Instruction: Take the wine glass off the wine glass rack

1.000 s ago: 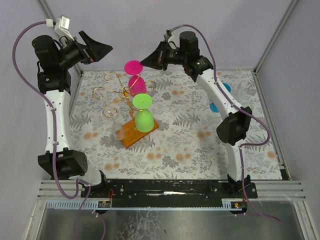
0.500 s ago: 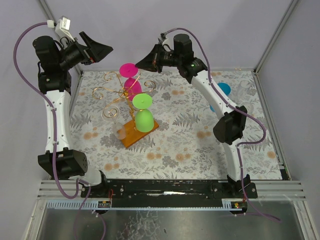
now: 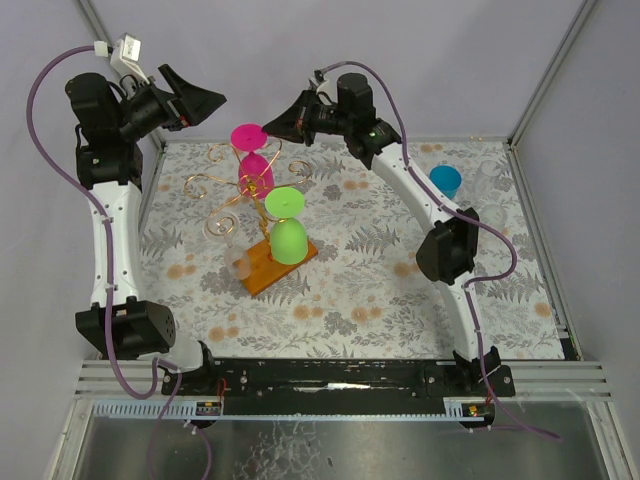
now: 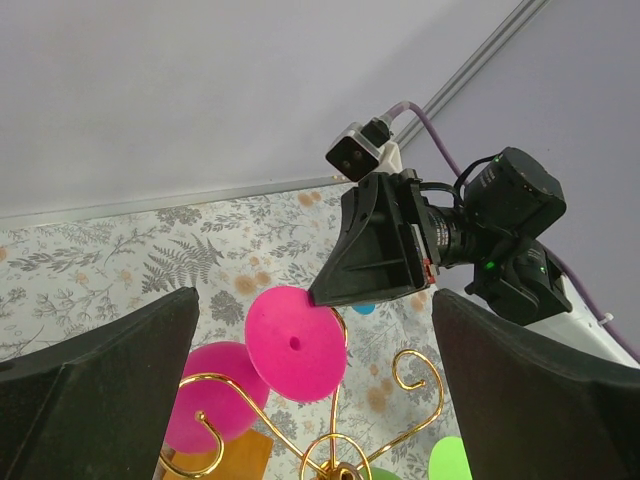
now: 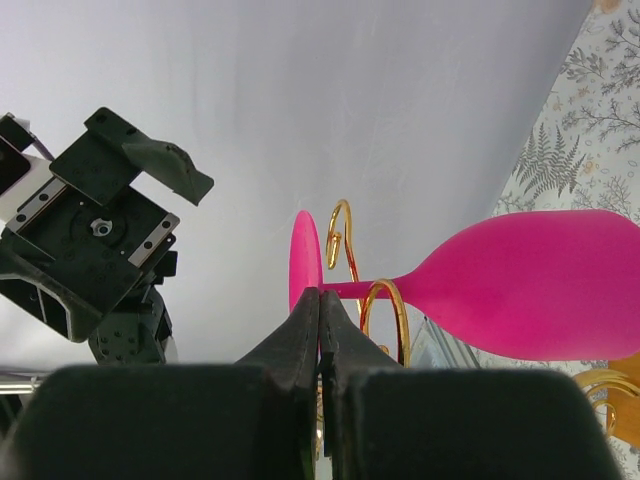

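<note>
Item: pink wine glass (image 3: 248, 136) on wine glass rack (image 3: 262, 268), upper centre | stem upright, foot up by right gripper (image 5: 320, 292) | its fingers pressed together, tips at edge of foot | left gripper (image 3: 203, 98) spread, farther off

One wine glass rack (image 3: 260, 274) centre-left, three wine glasses, one pink glass (image 3: 256, 172), one green glass (image 3: 289, 242), one clear glass (image 3: 240, 264), one blue cup (image 3: 445, 181) upper right.
</note>
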Robot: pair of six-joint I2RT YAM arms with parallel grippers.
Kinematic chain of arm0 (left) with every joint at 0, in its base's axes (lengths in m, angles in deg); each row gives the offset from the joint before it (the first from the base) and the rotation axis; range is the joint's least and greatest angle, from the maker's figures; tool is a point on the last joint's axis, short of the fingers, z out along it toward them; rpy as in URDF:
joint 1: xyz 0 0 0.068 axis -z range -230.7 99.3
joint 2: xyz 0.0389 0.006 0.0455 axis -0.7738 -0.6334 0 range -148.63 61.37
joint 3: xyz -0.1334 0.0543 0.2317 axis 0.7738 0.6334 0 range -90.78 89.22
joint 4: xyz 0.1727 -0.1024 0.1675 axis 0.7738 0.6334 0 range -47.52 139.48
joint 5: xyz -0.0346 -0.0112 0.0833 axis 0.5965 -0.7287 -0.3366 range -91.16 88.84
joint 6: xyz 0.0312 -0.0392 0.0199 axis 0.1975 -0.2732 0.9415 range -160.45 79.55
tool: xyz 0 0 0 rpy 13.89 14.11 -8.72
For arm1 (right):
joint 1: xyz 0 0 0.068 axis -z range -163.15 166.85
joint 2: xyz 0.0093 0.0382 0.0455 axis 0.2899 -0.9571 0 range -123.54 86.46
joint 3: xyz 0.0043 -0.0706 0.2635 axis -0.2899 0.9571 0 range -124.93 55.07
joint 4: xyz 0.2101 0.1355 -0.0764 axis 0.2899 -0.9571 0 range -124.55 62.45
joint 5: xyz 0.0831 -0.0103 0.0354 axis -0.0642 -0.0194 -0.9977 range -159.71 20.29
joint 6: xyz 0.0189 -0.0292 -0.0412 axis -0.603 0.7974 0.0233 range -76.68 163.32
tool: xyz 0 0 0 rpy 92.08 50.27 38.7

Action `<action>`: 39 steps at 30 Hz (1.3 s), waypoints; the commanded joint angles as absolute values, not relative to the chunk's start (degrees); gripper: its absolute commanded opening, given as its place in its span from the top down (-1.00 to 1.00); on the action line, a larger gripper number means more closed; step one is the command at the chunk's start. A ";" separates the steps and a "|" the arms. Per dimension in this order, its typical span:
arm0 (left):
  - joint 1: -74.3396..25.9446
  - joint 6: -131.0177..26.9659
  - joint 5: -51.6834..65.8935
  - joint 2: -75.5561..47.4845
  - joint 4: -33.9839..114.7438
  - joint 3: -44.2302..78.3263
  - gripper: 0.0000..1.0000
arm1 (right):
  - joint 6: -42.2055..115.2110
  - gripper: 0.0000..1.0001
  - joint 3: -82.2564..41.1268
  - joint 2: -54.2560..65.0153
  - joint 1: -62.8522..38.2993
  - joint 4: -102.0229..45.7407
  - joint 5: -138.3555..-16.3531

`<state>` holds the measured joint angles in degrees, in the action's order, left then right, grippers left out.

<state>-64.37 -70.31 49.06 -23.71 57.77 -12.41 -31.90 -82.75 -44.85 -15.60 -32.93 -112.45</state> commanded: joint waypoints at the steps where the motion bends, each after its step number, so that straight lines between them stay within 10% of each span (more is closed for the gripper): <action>1: -64.91 -71.17 50.47 -22.40 54.44 -12.30 -1.00 | -33.41 1.00 -85.62 -44.48 -16.11 -26.69 -110.77; 39: -47.81 -86.71 51.95 -33.61 50.22 -23.28 -1.00 | -27.78 1.00 -67.25 -25.75 -2.82 -21.13 -105.54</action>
<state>-49.88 -84.83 52.01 -31.90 53.18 -20.32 -30.50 -69.83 -34.88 -3.42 -25.41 -103.73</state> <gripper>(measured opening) 0.996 0.011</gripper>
